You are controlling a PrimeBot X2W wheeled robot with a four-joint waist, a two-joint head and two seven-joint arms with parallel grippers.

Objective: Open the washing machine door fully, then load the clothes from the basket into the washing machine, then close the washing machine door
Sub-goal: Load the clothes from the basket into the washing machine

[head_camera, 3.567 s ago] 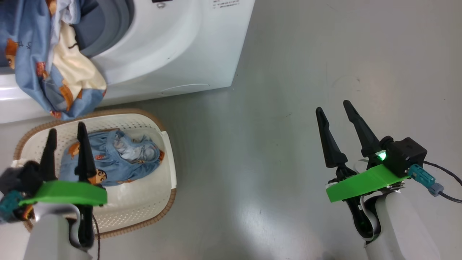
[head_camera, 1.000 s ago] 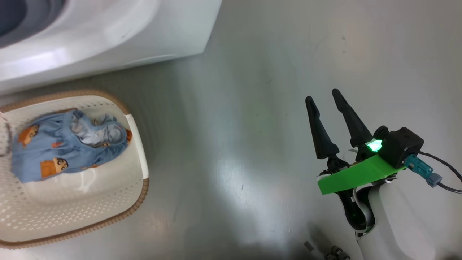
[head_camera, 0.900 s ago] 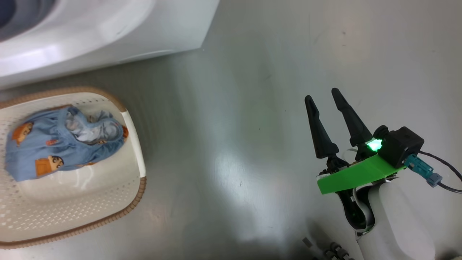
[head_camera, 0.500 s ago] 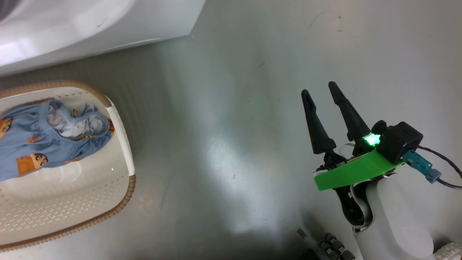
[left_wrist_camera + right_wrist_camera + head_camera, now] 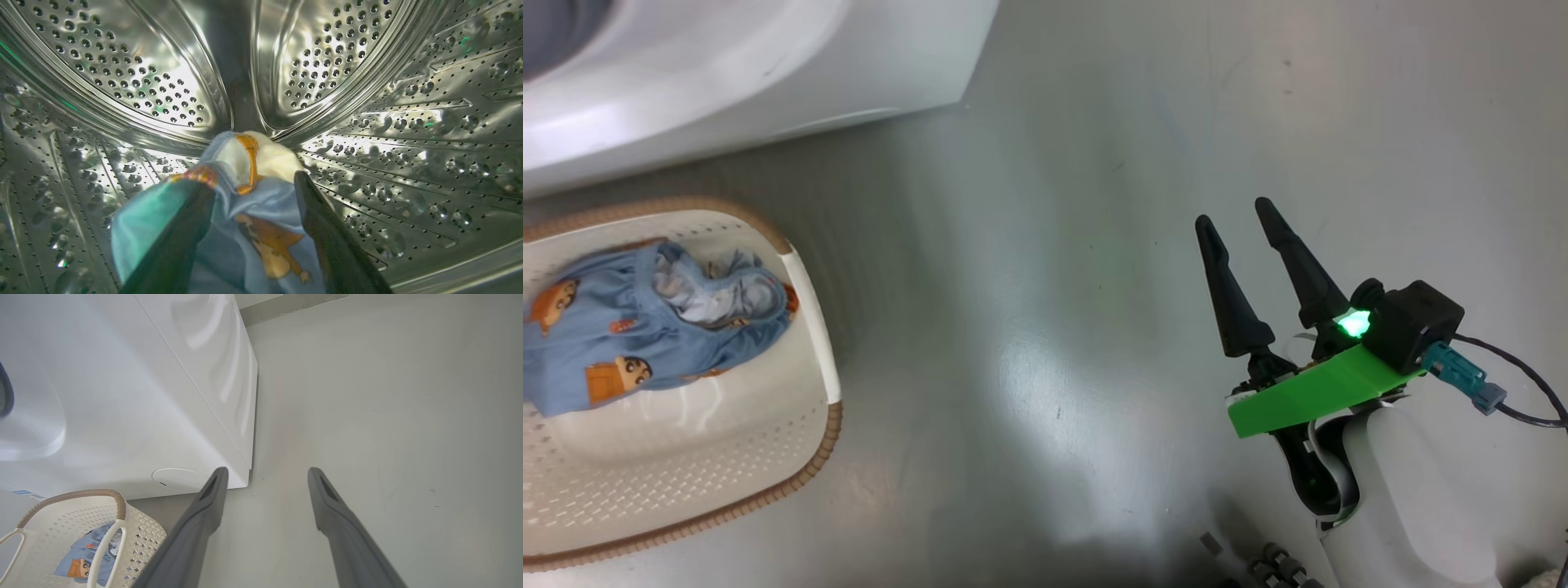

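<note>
Inside the perforated steel drum (image 5: 367,81) of the washing machine (image 5: 727,73), my left gripper (image 5: 251,183) is open. A light blue garment (image 5: 261,212) with an orange cartoon figure and cream lining lies between its fingers, draped against the left one. The basket (image 5: 813,327) stands on the floor before the washer, with more of the clothes (image 5: 645,327) bunched in it. Well to the right of the basket, my right gripper (image 5: 1232,212) hangs open and empty over bare floor. The right wrist view shows that gripper (image 5: 266,470), the washer's corner (image 5: 122,396) and the basket (image 5: 118,506). The washing machine door is out of view.
Smooth grey floor (image 5: 1054,245) spreads between the basket and my right arm. A round flap (image 5: 179,477) sits low on the washer's front. Small dark parts (image 5: 1274,563) lie at the bottom edge by my base. A cable (image 5: 1519,408) trails from my right wrist.
The head camera has swung, so the washer and basket have slid left in the picture. My left gripper has left the head view. The right gripper keeps its pose, open.
</note>
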